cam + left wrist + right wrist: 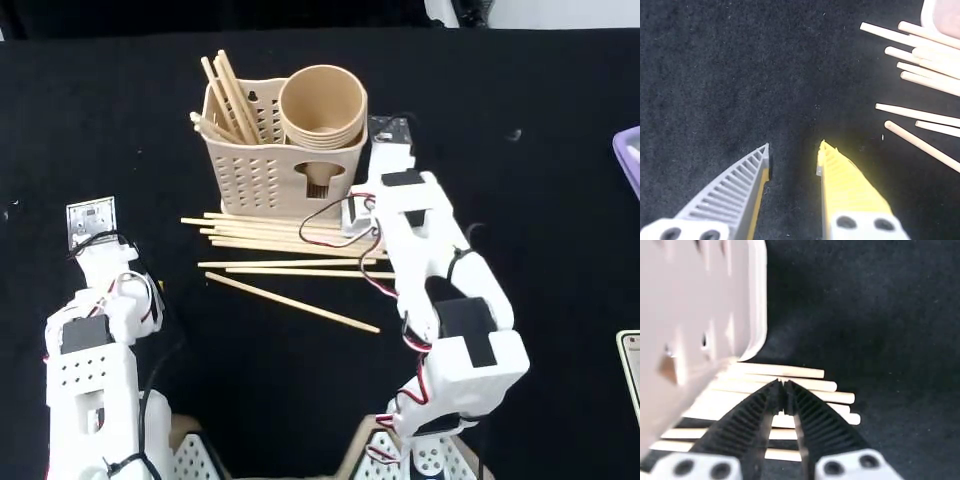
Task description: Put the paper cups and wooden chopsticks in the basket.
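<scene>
Cups look done: the paper cups (322, 105) sit stacked in the basket (250, 170), with the standing chopsticks (228, 95) leaning beside them. Step in hand, by my read, is clearing the loose chopsticks (280, 235) off the desk (520, 260). They lie flat just before the basket, long axes parallel to its front wall; one stray (292, 302) slants. At the pile's end the right end effector (782, 389) is closed tip to tip, nothing visibly between. The left end effector (792, 159) gapes over bare desk. Next — spread, pinch one stick.
</scene>
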Robot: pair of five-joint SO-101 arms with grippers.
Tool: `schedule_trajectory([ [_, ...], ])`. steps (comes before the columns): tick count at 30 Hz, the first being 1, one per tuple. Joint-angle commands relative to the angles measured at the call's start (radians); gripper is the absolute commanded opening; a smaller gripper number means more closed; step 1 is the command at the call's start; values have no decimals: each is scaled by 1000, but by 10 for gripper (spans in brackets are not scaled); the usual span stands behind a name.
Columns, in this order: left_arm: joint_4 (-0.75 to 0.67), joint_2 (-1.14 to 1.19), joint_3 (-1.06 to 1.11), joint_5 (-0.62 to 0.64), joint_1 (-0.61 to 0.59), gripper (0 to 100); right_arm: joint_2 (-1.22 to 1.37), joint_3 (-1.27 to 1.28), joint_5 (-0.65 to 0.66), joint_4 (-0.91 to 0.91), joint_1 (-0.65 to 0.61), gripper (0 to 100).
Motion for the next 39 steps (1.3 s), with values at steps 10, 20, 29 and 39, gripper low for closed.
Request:
schedule_trajectory([
  [10, -17, -2, -8, 2, -8, 166, -18, -58, -8, -161, 28, 11],
  [20, -15, -3, -8, 2, -8, 166, 68, -65, -3, -98, 20, 11],
  [29, -17, -5, -8, 2, -8, 166, -22, 33, 92, 55, -28, 11],
  [39, -17, -3, -8, 2, -8, 166, -317, 374, 245, -46, -195, 11],
])
